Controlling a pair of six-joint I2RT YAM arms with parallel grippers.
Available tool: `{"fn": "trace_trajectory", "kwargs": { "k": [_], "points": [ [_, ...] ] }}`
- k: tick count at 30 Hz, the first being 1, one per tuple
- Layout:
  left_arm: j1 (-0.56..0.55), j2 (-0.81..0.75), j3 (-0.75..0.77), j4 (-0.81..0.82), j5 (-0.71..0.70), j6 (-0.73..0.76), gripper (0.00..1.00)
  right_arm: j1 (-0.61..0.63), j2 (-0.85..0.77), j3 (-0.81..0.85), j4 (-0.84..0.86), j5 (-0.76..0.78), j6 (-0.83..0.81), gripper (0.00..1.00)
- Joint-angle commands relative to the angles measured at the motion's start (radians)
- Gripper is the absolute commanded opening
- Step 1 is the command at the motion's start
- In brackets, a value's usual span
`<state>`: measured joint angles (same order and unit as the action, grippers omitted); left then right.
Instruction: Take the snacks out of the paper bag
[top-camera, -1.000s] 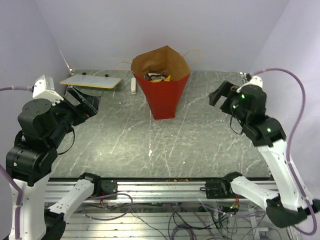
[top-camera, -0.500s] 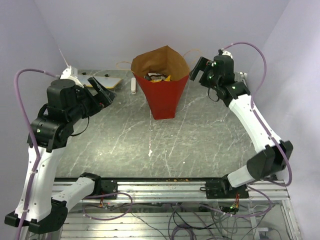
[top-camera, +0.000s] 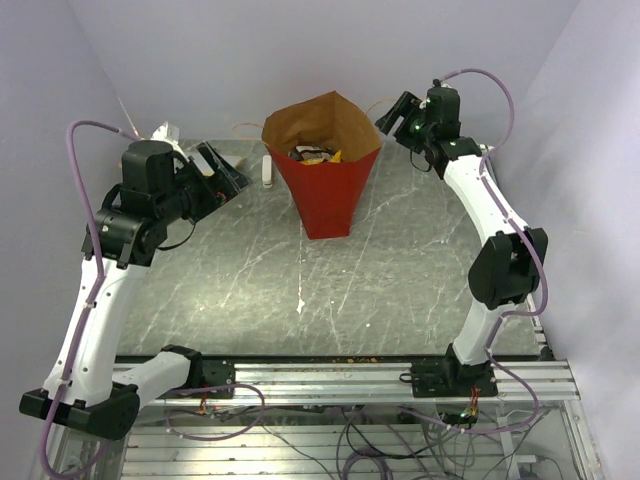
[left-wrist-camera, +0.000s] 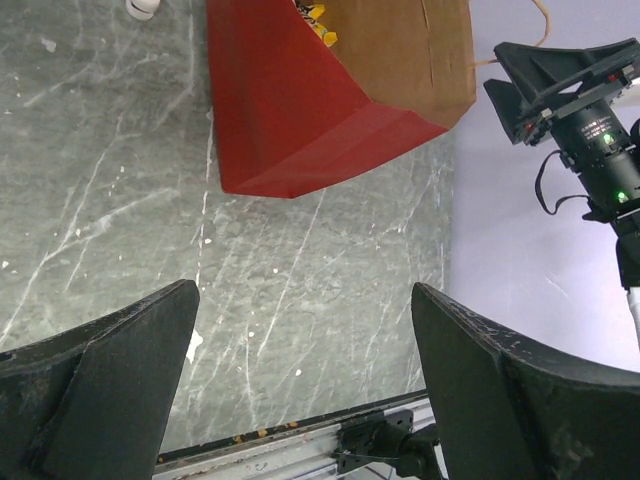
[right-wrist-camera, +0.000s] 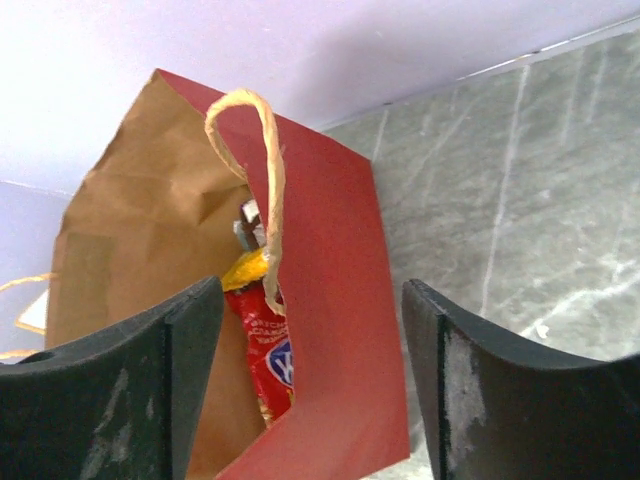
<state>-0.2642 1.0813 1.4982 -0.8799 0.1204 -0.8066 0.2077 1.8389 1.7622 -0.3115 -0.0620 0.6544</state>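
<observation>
The paper bag (top-camera: 326, 195), red outside and brown inside, stands upright at the back middle of the table with its mouth open. The snacks (top-camera: 314, 154) lie inside it. The right wrist view shows a red packet with a blue logo (right-wrist-camera: 262, 352), a yellow packet (right-wrist-camera: 244, 268) and the tan string handle (right-wrist-camera: 264, 170). My right gripper (top-camera: 396, 112) hovers at the bag's upper right rim, open, with the bag's red wall (right-wrist-camera: 335, 260) showing between its fingers and nothing gripped. My left gripper (top-camera: 226, 176) is open and empty, left of the bag (left-wrist-camera: 300, 110), over bare table.
A small white object (top-camera: 267, 170) lies just left of the bag. A flat board is mostly hidden behind the left gripper at the back left. Purple walls close the back and sides. A metal rail (top-camera: 330, 376) runs along the near edge.
Both arms have moved down and toward the back. The right gripper has come to the bag's right rim and its jaws have narrowed somewhat. The left gripper has moved nearer the bag's left side.
</observation>
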Motion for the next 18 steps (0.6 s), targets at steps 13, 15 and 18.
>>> {"fn": "trace_trajectory", "kwargs": {
  "k": [13,15,18],
  "points": [
    [0.004,-0.077,0.019,0.0,0.07,-0.087,0.98,-0.022,0.047,0.118,0.003,-0.194,0.054,0.0],
    [0.004,-0.095,0.016,-0.02,0.084,-0.091,0.98,-0.022,-0.002,0.072,-0.012,-0.197,0.092,0.0],
    [0.005,-0.129,-0.013,-0.012,0.11,-0.103,0.98,-0.021,-0.084,-0.007,-0.051,-0.179,0.127,0.0]
  ]
}}
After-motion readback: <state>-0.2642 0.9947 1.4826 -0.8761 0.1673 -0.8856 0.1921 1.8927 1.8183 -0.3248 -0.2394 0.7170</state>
